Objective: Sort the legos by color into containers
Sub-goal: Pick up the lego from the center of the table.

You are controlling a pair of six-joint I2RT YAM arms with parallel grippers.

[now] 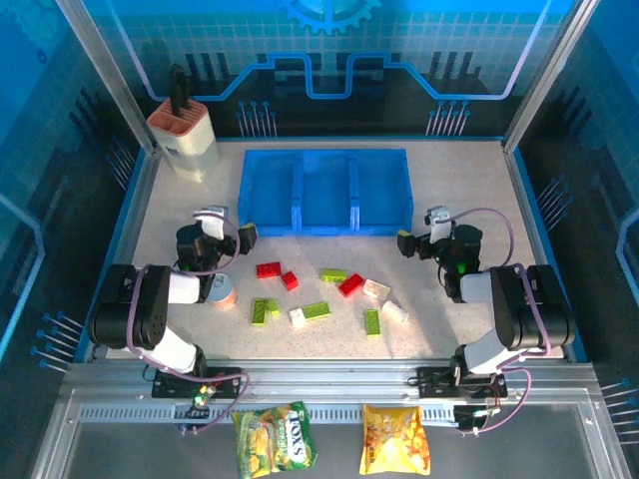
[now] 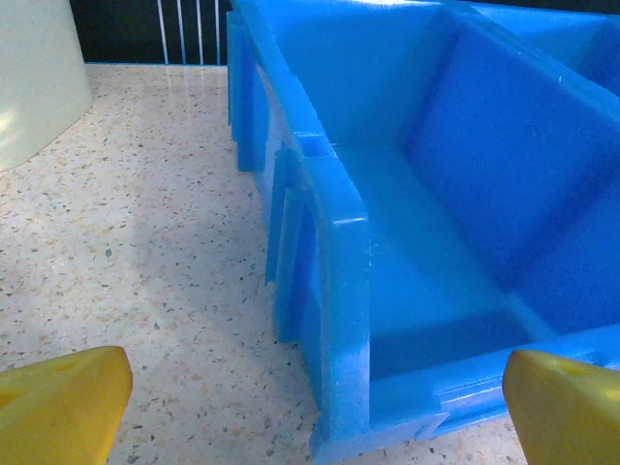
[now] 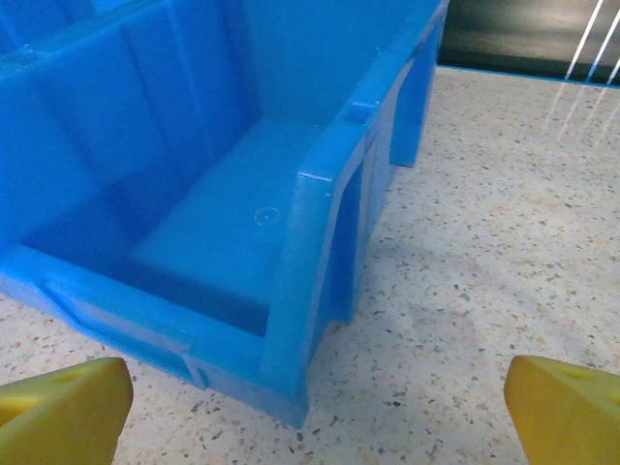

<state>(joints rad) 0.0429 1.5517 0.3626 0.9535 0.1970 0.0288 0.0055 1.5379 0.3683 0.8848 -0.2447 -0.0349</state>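
left gripper: jaws apart, at containers' near-left corner
right gripper: jaws apart, at near-right corner
legos: loose on table, between containers and near edge

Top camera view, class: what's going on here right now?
The left gripper and right gripper, both open and empty, are near the front corners of a blue three-compartment tray. The red, green and white Lego bricks lie scattered on the table in front of the tray. None is in the tray yet.
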